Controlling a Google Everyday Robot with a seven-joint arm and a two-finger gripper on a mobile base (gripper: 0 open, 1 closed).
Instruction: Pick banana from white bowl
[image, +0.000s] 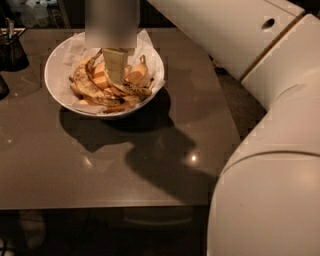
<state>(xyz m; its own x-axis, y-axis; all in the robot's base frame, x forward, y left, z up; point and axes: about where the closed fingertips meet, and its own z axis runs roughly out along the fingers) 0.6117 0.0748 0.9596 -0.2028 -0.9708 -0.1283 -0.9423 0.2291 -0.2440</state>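
Note:
The white bowl (56, 86) stands at the back left of the dark table, lined with crinkled white paper. It holds several bananas. A slim brown-spotted banana (84, 85) curves along the bowl's left side, and plumper yellow-orange ones (136, 74) lie to its right. My gripper (115, 66) hangs straight down over the bowl's middle, its pale tip above the bananas and just right of the spotted one. The tip hides the fruit under it.
A small dark cup (13, 51) with a utensil stands at the table's back left corner, and another dark object (2, 88) sits at the left edge. My white arm (265, 165) fills the right side. The table's front edge (100, 206) runs across below.

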